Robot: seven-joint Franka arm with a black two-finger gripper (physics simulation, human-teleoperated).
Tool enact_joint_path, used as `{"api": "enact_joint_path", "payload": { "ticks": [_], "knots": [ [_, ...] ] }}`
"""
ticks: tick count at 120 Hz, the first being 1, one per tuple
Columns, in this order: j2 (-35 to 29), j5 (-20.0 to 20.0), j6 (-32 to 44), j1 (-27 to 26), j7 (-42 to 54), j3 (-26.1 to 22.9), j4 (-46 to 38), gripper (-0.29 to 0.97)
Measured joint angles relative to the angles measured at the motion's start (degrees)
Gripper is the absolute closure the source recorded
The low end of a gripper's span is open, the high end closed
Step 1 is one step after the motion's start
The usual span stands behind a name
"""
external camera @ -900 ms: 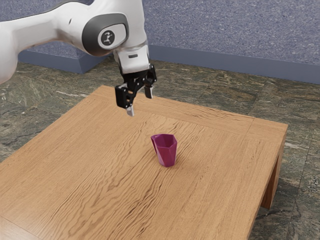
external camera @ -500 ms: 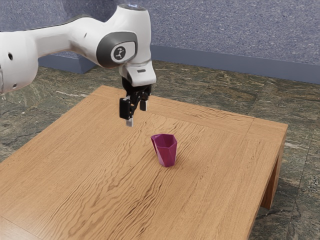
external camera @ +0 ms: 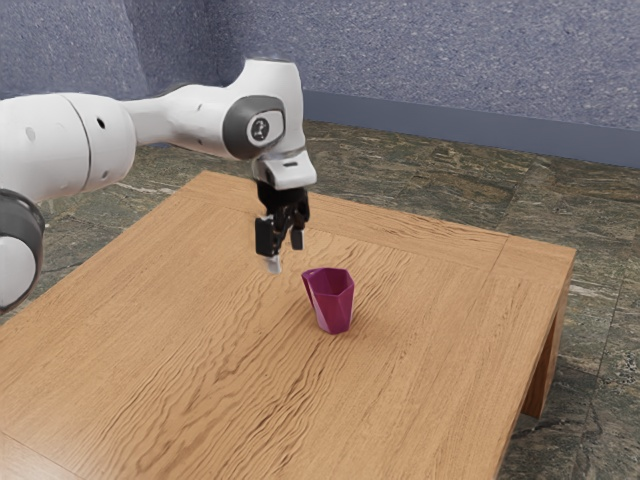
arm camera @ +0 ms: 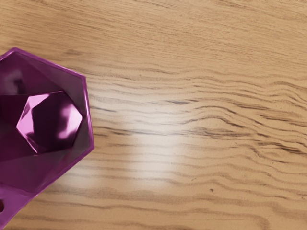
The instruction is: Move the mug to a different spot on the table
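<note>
- One mug (external camera: 330, 298): magenta, faceted, upright with its mouth open to the top, and nothing visible inside it
- One wooden table (external camera: 200, 390), and the mug is the only loose thing standing on it
- One white arm (external camera: 150, 120) coming in from the exterior view's left, ending in one black gripper (external camera: 283, 250) with two fingers
- The fingers stand apart with nothing between them; the gripper is empty and clear of the mug
- The gripper hangs above the wood, pointing down, just beside the mug on the exterior view's left, its tip about level with the mug's rim in that view
- In the wrist view the mug (arm camera: 38, 129) sits off to one side with bare table (arm camera: 201, 120) across the rest, so the hand is not centred over it
- The mug stands near the table's middle, well apart from every edge
- Bare wood lies on all sides, with the widest stretch toward the near edge and the exterior view's left
- Past the edges is the stone floor (external camera: 450, 170)
</note>
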Motion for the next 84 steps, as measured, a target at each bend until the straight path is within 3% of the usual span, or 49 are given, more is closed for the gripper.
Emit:
{"api": "enact_joint_path", "payload": {
  "ticks": [84],
  "knots": [
    [9.4, -2.2, 9.6, 1.8, 9.5, 0.1, 4.7, 0.01]
  ]
}}
